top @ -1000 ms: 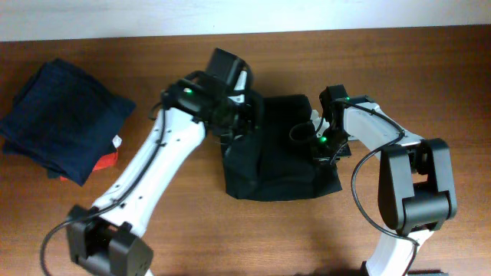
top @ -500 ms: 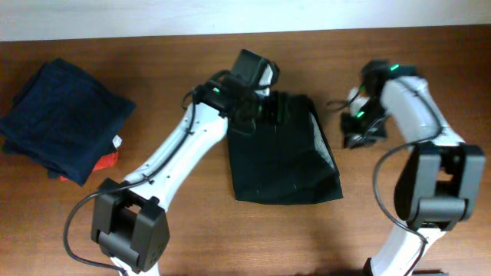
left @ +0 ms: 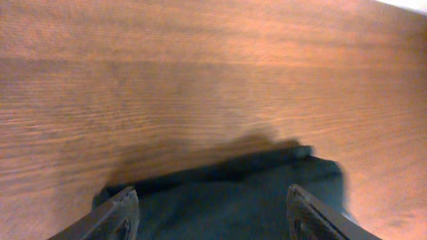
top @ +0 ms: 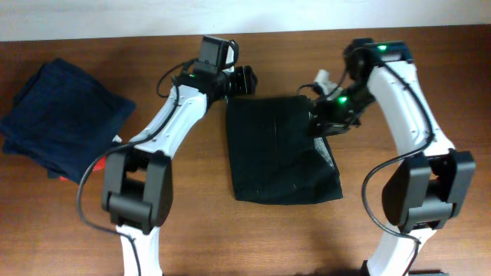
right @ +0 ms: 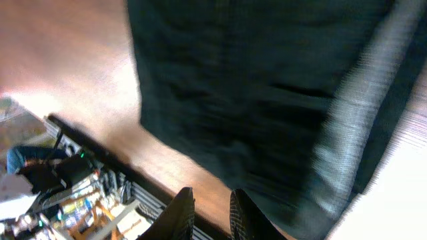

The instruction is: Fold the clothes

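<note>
nearest the arms' bases the wooden table (top: 192,230) is bare wood. just beyond it lies the near edge of the black shorts (top: 280,153), folded into a tall, roughly rectangular block in the middle of the table, flat on the wood, a little wider at this near end, with the near right corner poking out. a paler grey strip (top: 328,157) runs along the right edge. well apart to the left sits a folded navy garment (top: 61,123), with a small white tag (top: 116,140) at its near right side and a bit of red cloth (top: 103,162) peeking from beneath it.

farther back, the right gripper (top: 326,123) sits at the right edge of the shorts, about level with their far half. from above i cannot tell if it touches the fabric. its wrist view is blurred: the two fingers (right: 181,210) stand a little apart with a small clear gap, nothing caught between them, and dark cloth fills most of the frame beyond.

farthest back, the left gripper (top: 244,80) is at the far left corner of the shorts. in its wrist view the fingers (left: 117,213) are spread wide and hold nothing. the far edge of the black cloth lies between and below them, with bare wood stretching beyond.
</note>
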Action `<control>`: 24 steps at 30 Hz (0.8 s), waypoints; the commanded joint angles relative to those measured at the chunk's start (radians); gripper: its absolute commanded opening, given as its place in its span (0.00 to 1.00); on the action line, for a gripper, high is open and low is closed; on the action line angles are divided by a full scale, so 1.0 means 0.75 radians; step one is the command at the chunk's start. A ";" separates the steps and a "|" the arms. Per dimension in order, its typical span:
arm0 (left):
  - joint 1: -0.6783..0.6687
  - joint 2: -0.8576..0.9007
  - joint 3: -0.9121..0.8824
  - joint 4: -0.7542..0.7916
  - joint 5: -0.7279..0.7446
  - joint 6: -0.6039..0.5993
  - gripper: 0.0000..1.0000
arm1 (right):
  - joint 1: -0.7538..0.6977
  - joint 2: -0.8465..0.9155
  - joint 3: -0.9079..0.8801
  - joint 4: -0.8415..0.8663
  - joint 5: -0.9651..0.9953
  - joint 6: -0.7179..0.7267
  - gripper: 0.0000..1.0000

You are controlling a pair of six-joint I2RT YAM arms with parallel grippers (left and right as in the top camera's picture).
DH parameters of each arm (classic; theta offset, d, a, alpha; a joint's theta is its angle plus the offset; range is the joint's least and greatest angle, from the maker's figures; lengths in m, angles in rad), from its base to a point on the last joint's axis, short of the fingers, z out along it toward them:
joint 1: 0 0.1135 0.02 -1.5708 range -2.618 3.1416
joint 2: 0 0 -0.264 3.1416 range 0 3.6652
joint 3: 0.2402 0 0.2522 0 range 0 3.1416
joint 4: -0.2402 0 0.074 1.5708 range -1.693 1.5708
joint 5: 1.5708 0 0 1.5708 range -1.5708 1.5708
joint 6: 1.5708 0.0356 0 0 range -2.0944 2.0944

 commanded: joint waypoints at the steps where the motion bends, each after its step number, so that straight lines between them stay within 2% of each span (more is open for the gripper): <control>1: -0.003 0.106 0.011 -0.001 0.002 0.028 0.70 | 0.088 -0.008 -0.069 0.034 -0.061 0.002 0.23; 9: -0.003 0.186 0.011 -0.174 0.031 0.069 0.70 | 0.128 -0.008 -0.513 0.283 -0.056 0.092 0.23; 11: -0.003 0.188 0.011 -0.293 0.031 0.079 0.70 | 0.128 -0.008 -0.645 0.338 -0.020 0.097 0.23; 16: -0.005 0.188 0.011 -0.732 0.026 0.088 0.70 | 0.127 -0.008 -0.853 0.513 0.383 0.367 0.24; 19: -0.005 0.188 0.011 -0.995 0.043 0.087 0.70 | 0.098 -0.008 -0.879 0.596 0.666 0.529 0.24; 24: -0.028 0.185 0.011 -1.245 0.268 0.113 0.70 | -0.016 -0.008 -0.749 0.699 0.930 0.540 0.28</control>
